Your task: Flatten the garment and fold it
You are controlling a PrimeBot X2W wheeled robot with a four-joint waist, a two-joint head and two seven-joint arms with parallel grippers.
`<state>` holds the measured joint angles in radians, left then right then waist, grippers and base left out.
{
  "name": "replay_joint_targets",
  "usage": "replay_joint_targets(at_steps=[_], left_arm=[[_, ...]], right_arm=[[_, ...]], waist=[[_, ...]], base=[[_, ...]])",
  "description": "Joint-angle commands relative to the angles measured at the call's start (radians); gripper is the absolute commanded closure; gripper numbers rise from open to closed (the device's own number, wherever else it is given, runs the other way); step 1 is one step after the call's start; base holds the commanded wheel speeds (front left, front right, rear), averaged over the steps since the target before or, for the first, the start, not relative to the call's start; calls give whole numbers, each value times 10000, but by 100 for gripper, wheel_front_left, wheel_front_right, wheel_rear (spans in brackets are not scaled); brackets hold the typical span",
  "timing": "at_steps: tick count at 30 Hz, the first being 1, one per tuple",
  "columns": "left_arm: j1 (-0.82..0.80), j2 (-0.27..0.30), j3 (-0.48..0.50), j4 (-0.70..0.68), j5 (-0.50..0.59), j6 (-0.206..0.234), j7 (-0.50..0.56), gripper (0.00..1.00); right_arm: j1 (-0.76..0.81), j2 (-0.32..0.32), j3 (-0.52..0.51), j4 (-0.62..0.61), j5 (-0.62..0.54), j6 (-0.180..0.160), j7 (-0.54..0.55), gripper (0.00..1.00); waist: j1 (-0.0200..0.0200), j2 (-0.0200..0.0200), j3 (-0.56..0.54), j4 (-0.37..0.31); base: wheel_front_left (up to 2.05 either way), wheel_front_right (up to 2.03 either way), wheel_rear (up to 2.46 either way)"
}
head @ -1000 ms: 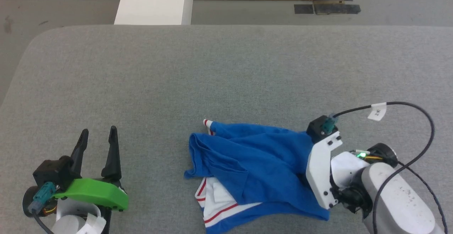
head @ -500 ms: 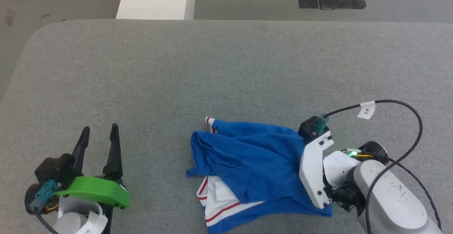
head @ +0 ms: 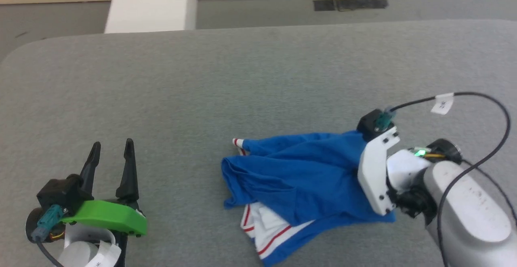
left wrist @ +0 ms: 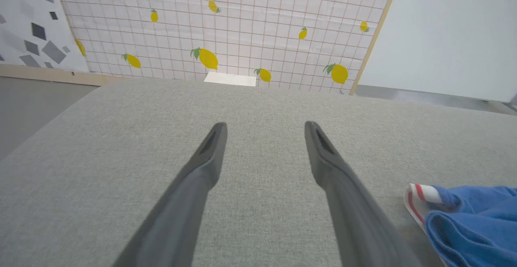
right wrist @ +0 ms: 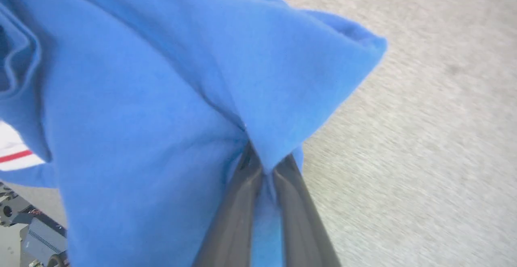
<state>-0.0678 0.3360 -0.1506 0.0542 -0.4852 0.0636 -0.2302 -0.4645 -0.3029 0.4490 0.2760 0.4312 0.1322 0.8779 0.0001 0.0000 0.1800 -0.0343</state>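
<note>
A: What is seen from the head?
B: The garment (head: 307, 178) is seen crumpled on the near right part of the grey table (head: 242, 77). It lies blue side up, with a white, red-striped part laid bare at its near edge. Its right edge is met by the right arm (head: 456, 206), and the fingers there are hidden by cloth. The left gripper (head: 112, 144) is held at the near left, well apart from the garment. Its 2 fingers are spread with nothing between them.
A: And from the left wrist?
B: The 2 dark fingers (left wrist: 202, 178) are shown parted over bare table. A striped cuff (left wrist: 418, 200) and blue folds of the garment are seen at the lower right, clear of the fingers. A lemon-print panel (left wrist: 226, 24) is seen beyond the table.
A: The right wrist?
B: The right gripper (right wrist: 262, 160) is shown clamped on the garment. A blue fold is pinched between its 2 fingers (right wrist: 236, 214), which are pressed nearly together. The cloth is spread up and to the left from the pinch, and blurred table is seen to the right.
</note>
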Motion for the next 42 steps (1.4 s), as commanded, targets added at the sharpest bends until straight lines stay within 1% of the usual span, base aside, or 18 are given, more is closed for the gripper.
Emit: replay_joint_targets(at_steps=[1, 2, 5, 9, 13, 15, 20, 27, 29, 34, 38, 39, 40, 42], left_arm=[[-172, 78, 0, -89, -37, 28, 17, 0], [-214, 97, -29, -133, -20, 20, 50, 0], [-298, 210, -42, -292, 23, 45, 174, 0], [-483, 395, -71, -481, 96, 36, 361, 0], [-751, 608, -107, -759, 203, 30, 591, 0], [-883, 723, -99, -940, 259, 50, 713, 0], [-1212, 1019, -41, -1487, 384, 84, 965, 0], [-1490, 1524, 163, -2413, 610, 248, 1388, 0], [-1548, 1647, 243, -2655, 646, 302, 1500, 0], [-1602, 1877, 387, -3113, 700, 391, 1687, 0], [-1554, 1981, 462, -3295, 704, 450, 1761, 0], [-1544, 1988, 466, -3315, 700, 459, 1771, 0], [-1532, 1995, 469, -3334, 693, 470, 1780, 0], [-1506, 2007, 481, -3335, 668, 485, 1799, 0]], right_arm=[[-240, -160, -98, -64, 33, -15, -62, 100], [-292, -220, -165, -75, 56, -15, -63, 100], [-525, -328, -272, -31, 136, -15, -40, 100], [-801, -368, -495, 199, 185, -15, -58, 100], [-1073, -410, -814, 428, 167, -15, -203, 100], [-1211, -454, -1051, 530, 129, -15, -293, 100], [-1588, -775, -1975, 846, -118, -15, -593, 100], [-2287, -1416, -3486, 1438, -869, -15, -889, 100], [-2489, -1508, -4018, 1641, -1102, -15, -972, 100], [-2887, -1470, -5193, 2098, -1833, -15, -1244, 100], [-3093, -1313, -5790, 2465, -2539, -15, -1499, 100], [-3101, -1266, -5879, 2557, -2647, -15, -1498, 80], [-3126, -1190, -6002, 2631, -2743, -15, -1523, 0], [-3154, -1126, -6125, 2706, -2970, -15, -1576, 0]], waist=[[-1, 0, 177, -1034], [-1, 0, 228, -1231], [-1, 0, 452, -2137], [-1, 0, 781, -3093], [-1, 0, 1234, -3683], [-1, 0, 1502, -3842], [-1, 0, 2199, -3825], [-1, 0, 3133, -3364], [-1, 0, 3387, -3216], [-1, 0, 3816, -2957], [-1, 0, 3968, -2882], [-1, 0, 3987, -2871], [-1, 0, 3998, -2869], [-1, 0, 3987, -2885]], base=[[0, 0, 0], [0, 0, 0], [0, 0, 0], [0, 0, 0], [0, 0, 0], [0, 0, 0], [0, 0, 0], [0, 0, 0], [0, 0, 0], [0, 0, 0], [0, 0, 0], [0, 0, 0], [0, 0, 0], [0, 0, 0]])
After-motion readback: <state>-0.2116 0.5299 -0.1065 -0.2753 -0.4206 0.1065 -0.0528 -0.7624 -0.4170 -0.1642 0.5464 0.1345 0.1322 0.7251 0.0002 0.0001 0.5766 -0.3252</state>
